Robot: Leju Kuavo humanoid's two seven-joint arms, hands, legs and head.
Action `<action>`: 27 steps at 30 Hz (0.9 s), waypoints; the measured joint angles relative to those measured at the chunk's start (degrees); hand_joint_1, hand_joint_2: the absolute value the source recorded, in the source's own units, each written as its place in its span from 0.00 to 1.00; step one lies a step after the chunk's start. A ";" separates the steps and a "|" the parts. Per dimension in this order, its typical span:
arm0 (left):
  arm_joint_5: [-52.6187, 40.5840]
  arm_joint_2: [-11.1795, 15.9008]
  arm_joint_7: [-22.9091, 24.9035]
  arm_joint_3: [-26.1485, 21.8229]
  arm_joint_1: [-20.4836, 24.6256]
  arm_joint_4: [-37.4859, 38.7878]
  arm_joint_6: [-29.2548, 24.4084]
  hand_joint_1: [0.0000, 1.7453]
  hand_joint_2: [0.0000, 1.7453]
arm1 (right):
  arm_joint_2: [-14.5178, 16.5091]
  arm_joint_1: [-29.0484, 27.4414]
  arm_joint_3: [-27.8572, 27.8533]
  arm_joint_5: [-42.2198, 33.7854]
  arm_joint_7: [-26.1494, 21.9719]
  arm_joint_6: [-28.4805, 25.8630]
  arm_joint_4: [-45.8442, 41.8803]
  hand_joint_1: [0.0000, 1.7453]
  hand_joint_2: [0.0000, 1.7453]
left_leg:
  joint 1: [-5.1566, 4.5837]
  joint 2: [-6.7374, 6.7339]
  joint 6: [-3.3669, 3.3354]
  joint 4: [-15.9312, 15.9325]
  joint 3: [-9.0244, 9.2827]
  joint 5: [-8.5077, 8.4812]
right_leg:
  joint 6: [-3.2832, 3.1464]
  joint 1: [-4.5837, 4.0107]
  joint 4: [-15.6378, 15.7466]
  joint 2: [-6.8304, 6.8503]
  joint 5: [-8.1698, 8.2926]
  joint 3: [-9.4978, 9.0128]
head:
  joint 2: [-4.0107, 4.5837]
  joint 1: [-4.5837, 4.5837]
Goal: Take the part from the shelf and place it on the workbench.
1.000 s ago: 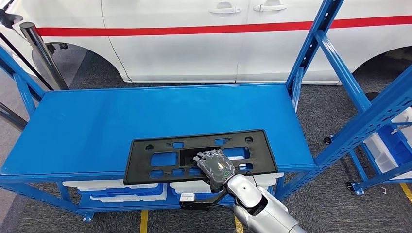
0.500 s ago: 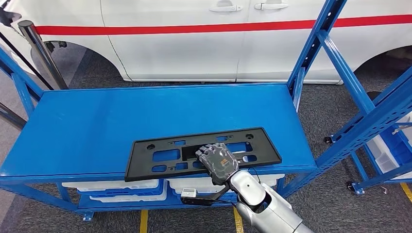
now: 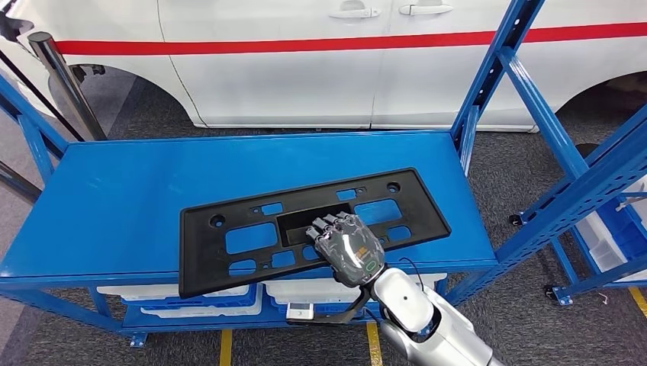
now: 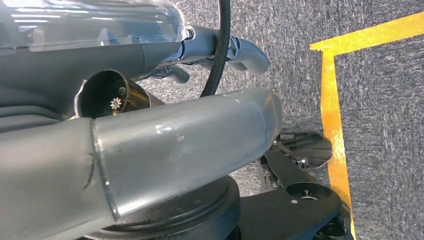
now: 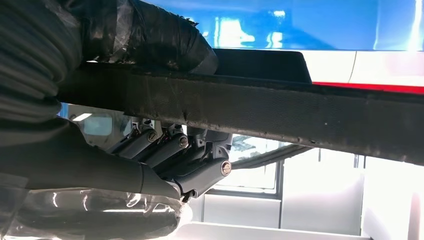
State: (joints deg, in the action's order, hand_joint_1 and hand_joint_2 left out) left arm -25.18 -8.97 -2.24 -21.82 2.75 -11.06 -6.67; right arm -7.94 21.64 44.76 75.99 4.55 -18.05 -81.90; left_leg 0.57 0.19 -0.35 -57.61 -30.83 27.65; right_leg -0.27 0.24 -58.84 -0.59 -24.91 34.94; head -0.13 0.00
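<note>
The part [image 3: 305, 225] is a long black plastic frame with several cut-outs. It hangs tilted over the near half of the blue workbench top [image 3: 152, 175], its left end jutting past the front edge. My right hand [image 3: 347, 248] grips its near edge close to the middle. In the right wrist view the part's rim [image 5: 280, 110] is clamped between the thumb [image 5: 150, 35] and the darker fingers [image 5: 170, 150]. My left hand [image 4: 190, 145] hangs over the grey floor, its fingers apart and holding nothing.
A white car [image 3: 305, 69] with a red stripe stands behind the bench. Blue rack uprights [image 3: 534, 107] slant up at the right, and a metal post [image 3: 65, 84] stands at the back left. White trays [image 3: 206, 301] sit under the bench top. Yellow tape [image 3: 225, 347] marks the floor.
The part has risen and turned, its right end swinging farther onto the bench and its left end coming nearer. My right hand has shifted slightly to the right with it.
</note>
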 joint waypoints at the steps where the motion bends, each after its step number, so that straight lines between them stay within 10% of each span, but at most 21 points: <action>1: 0.00 -0.01 0.00 -0.01 0.00 0.00 0.00 0.00 0.00 | -0.07 -0.04 0.00 0.01 0.00 -0.01 -0.16 0.89 1.00 | 0.00 0.00 0.00 0.00 0.00 0.00 | 0.00 0.00 0.00 0.00 0.00 0.00 | 0.00 0.00; 12: -0.82 -0.03 -0.02 -0.03 0.03 0.00 -0.21 0.00 0.00 | -0.30 -1.02 -0.09 0.76 0.02 -2.90 -0.41 0.93 1.00 | 0.00 0.00 0.00 0.00 -0.01 0.00 | 0.01 0.00 0.00 0.00 -0.02 0.00 | 0.00 0.00; 16: -1.44 -0.03 -0.29 -0.03 0.03 0.00 -0.31 0.00 1.00 | -0.30 -1.56 -0.55 0.97 0.02 -3.34 -0.41 0.93 1.00 | 0.00 0.00 0.00 0.00 -0.01 0.01 | 0.02 0.00 0.00 0.00 -0.02 0.00 | 0.00 0.00; 27: -2.52 -0.03 -2.10 -0.18 0.06 0.00 -1.75 0.00 1.00 | -0.30 -3.46 -1.97 1.24 -0.24 -3.85 -0.41 0.93 1.00 | 0.00 0.01 0.00 0.00 -0.01 0.01 | 0.00 0.00 0.00 0.00 -0.04 0.00 | 0.00 0.00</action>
State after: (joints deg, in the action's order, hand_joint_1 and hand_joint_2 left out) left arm -27.70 -9.01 -4.34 -22.00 2.81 -11.06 -8.42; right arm -8.24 18.18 42.79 77.23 4.31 -21.90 -82.31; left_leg 0.57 0.19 -0.35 -57.61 -30.85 27.66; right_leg -0.27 0.24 -58.84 -0.59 -24.95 34.95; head -0.13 0.00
